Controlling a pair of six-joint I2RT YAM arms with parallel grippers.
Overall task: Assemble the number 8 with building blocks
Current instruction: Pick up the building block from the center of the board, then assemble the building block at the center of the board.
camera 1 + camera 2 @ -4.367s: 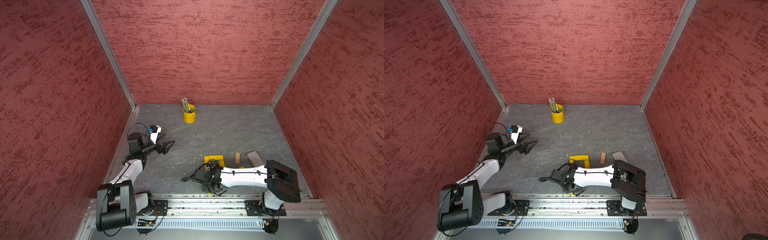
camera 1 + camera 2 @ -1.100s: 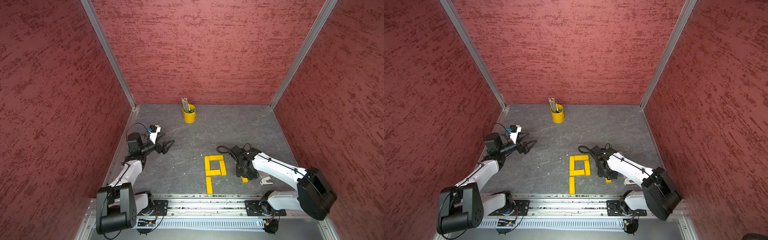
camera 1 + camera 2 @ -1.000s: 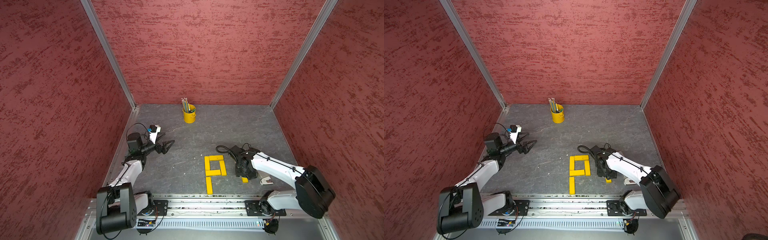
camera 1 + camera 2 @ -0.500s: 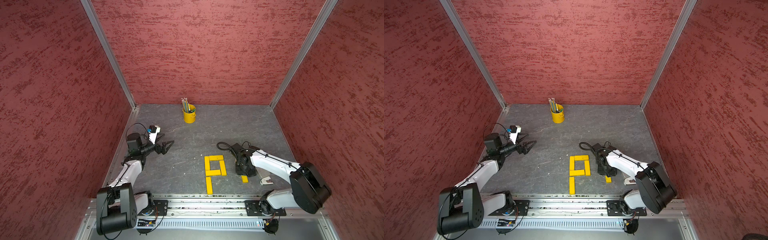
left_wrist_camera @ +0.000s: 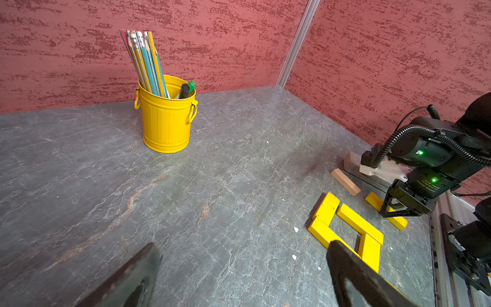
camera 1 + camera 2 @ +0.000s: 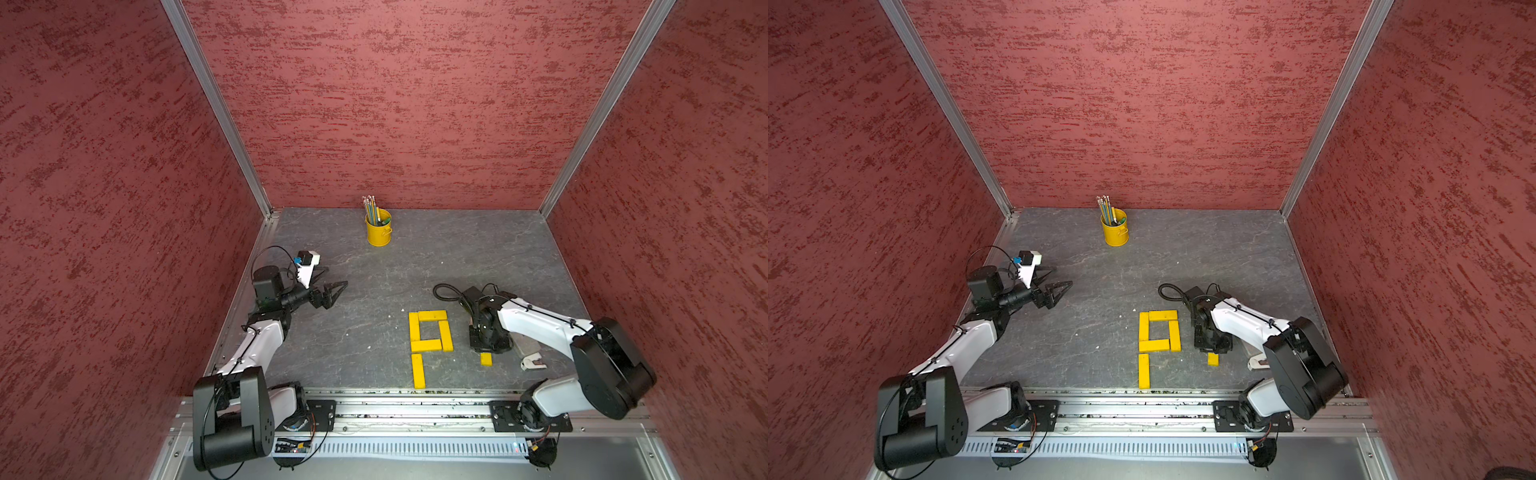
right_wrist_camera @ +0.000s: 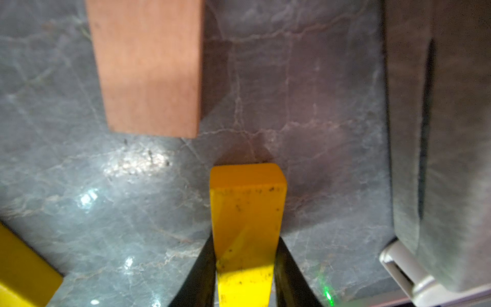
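right gripper (image 7: 245,236): mine, pointing straight down at the table (image 6: 457,257), just right of the figure. My fingers (image 7: 288,263) press both long sides of the loose plank (image 7: 247,202). The gap is narrow and I am closed on it.
loose plank, position: yellow, and it appears to lie flat on the table in the left wrist view. It sits right of the figure and apart from it. In both top views only its near end shows from under my wrist.
figure (image 6: 424,345): four yellow planks lie flat, ends touching, closed into one square loop.
fifth plank (image 6: 417,370): yellow, in line with the loop's left bar, on the side toward the rail (image 6: 415,409). A thin gap separates it from the loop. Loop and stem together read as a P.
tan plank (image 7: 148,66): flat, just beyond the loose plank's far end and off to one side, not touching it. My right arm hides it in both top views.
slab (image 7: 451,133): grey, beside the loose plank on the side away from the figure, apart from it.
left gripper (image 6: 332,291): mine, spread wide with nothing between the fingers. It hovers over the table's left part, well apart from every plank.
bucket (image 6: 378,232): yellow, upright, holding pencils, near the back wall.
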